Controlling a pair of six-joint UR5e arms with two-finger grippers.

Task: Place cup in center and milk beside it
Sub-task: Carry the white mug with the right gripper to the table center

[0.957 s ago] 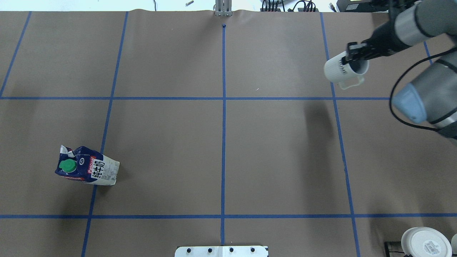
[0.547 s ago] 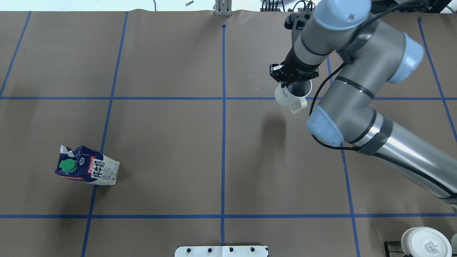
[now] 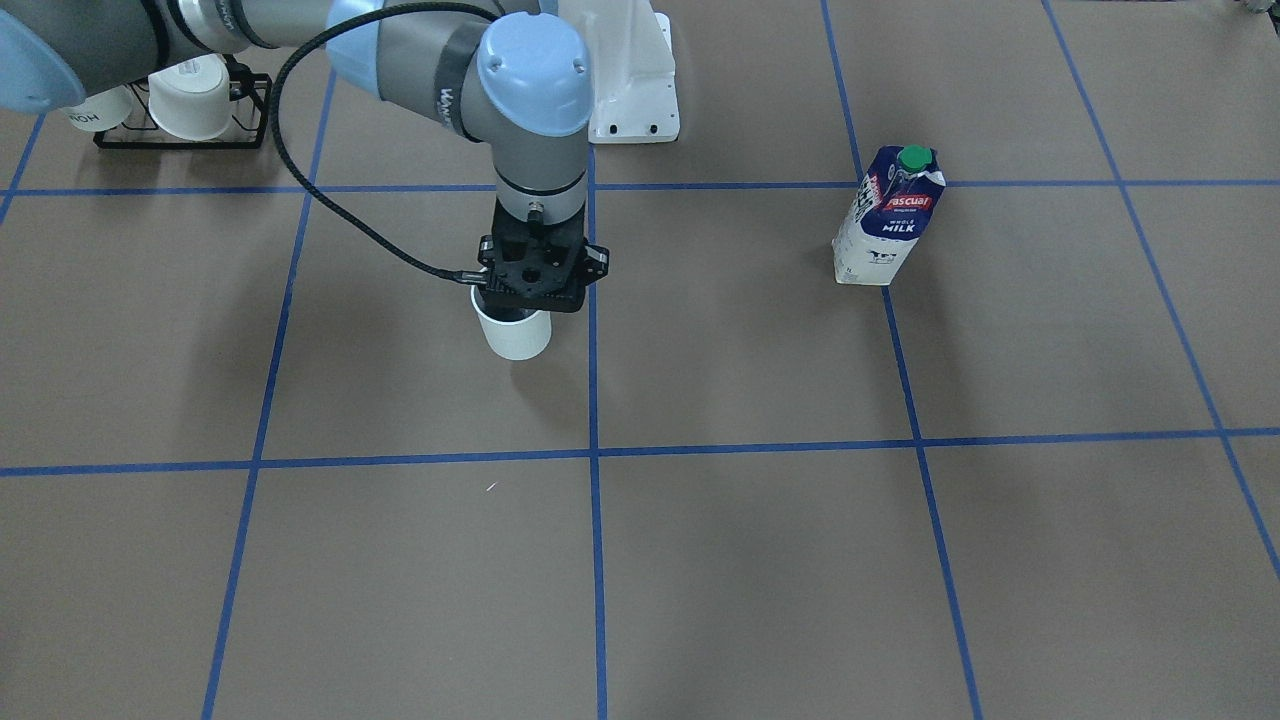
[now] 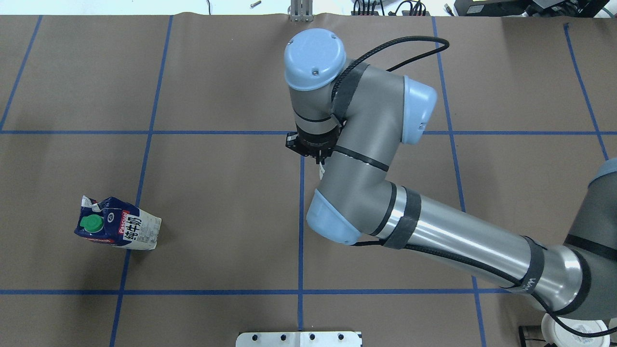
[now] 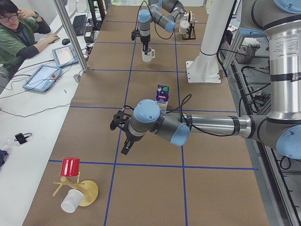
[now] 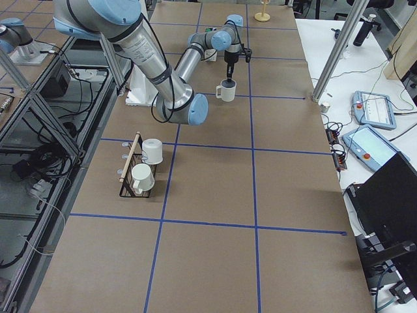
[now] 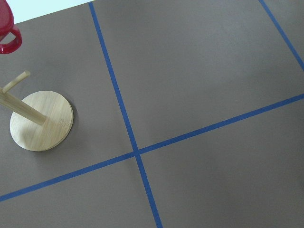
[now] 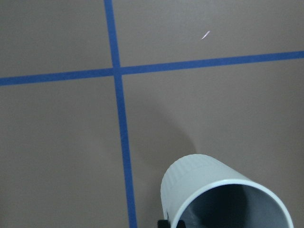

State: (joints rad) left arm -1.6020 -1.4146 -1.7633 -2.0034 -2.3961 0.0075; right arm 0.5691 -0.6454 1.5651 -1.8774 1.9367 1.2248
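My right gripper (image 3: 522, 303) is shut on the rim of the plain white cup (image 3: 516, 337) and holds it upright just beside the centre blue tape line (image 3: 592, 340). I cannot tell whether the cup touches the table. The right wrist view shows the cup's (image 8: 213, 190) ribbed wall and dark inside. In the overhead view my arm hides most of the cup (image 4: 321, 168). The milk (image 4: 115, 224) stands upright far to the left, but on the right in the front view (image 3: 888, 215). My left gripper (image 5: 123, 136) hovers low over the table at its left end; I cannot tell whether it is open or shut.
A black rack with white cups (image 3: 180, 100) stands near the robot's right side. A wooden mug tree (image 5: 77, 188) with a red cup (image 5: 70, 166) stands at the table's left end, also in the left wrist view (image 7: 40, 121). A person (image 5: 19, 33) sits at a side desk.
My right arm has swung left with the cup, from the far right of the table to the centre tape line. The milk has not moved.
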